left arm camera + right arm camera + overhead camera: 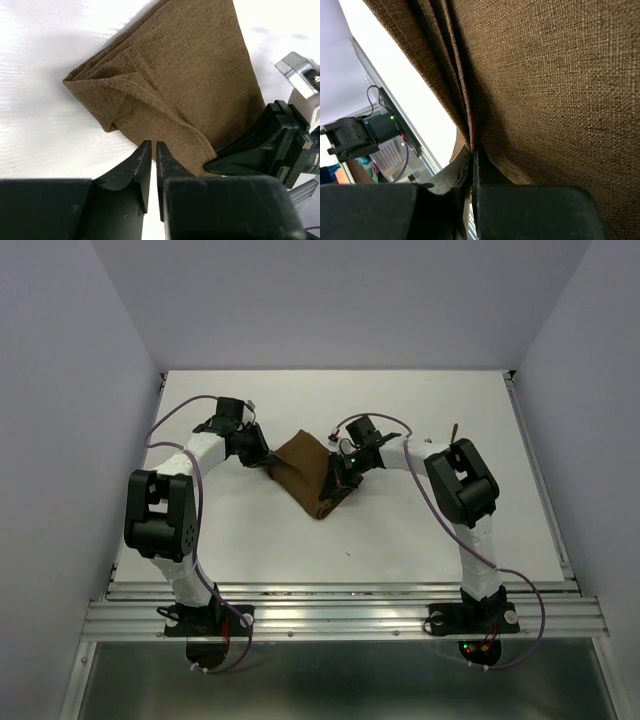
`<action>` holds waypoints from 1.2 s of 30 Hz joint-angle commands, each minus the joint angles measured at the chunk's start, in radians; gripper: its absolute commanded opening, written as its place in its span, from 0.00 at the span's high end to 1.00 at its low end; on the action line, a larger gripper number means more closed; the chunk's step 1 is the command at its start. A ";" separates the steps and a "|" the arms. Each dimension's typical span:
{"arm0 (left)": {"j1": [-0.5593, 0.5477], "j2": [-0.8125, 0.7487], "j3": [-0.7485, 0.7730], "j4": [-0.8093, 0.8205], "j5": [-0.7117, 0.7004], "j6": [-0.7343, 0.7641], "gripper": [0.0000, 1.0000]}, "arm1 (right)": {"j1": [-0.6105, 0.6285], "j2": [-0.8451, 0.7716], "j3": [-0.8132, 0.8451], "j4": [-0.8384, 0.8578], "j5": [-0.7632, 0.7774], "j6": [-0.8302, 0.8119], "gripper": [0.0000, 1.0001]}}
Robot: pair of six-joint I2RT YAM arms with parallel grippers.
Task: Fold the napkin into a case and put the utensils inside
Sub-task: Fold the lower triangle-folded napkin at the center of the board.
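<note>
You are in the folding step; the case is not made yet. The napkin [300, 468] lies on the table [420, 530] between the two arms, a little far of the middle. It is already doubled into several layers, in a rough pointed shape and not a narrow strip.

Your right gripper [471, 155] is closed on the napkin. In the right wrist view the layers run together into its tips, and the cloth fills most of the picture. It holds the right, near part of the cloth.

Your left gripper [150, 150] is at the left edge of the napkin. Its jaws stand with only a thin gap and the tips are by the hem. They do not pinch the edge, but I cannot tell whether they rest against it.

For the next move, I think you must first take hold with the left gripper. Then both hands should carry the cloth over together, so the layers stay even and the fold becomes narrow. If one hand pulls alone, the layers could slide apart.

I cannot make out the utensils with certainty in these views.
</note>
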 commanded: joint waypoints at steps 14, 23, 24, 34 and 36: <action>-0.019 0.056 0.104 0.024 -0.021 -0.042 0.72 | -0.016 0.008 -0.009 0.071 -0.010 0.028 0.99; -0.031 0.112 0.153 0.019 -0.032 -0.064 0.40 | -0.016 0.004 -0.015 0.071 -0.009 0.025 0.99; -0.031 0.114 0.153 0.019 -0.035 -0.064 0.36 | -0.016 0.004 -0.015 0.071 -0.009 0.025 0.99; -0.051 0.137 0.179 -0.013 -0.090 -0.084 0.41 | -0.016 -0.003 -0.020 0.072 -0.007 0.024 0.99; -0.059 0.145 0.184 -0.009 -0.087 -0.092 0.45 | -0.016 -0.003 -0.024 0.074 -0.006 0.024 0.99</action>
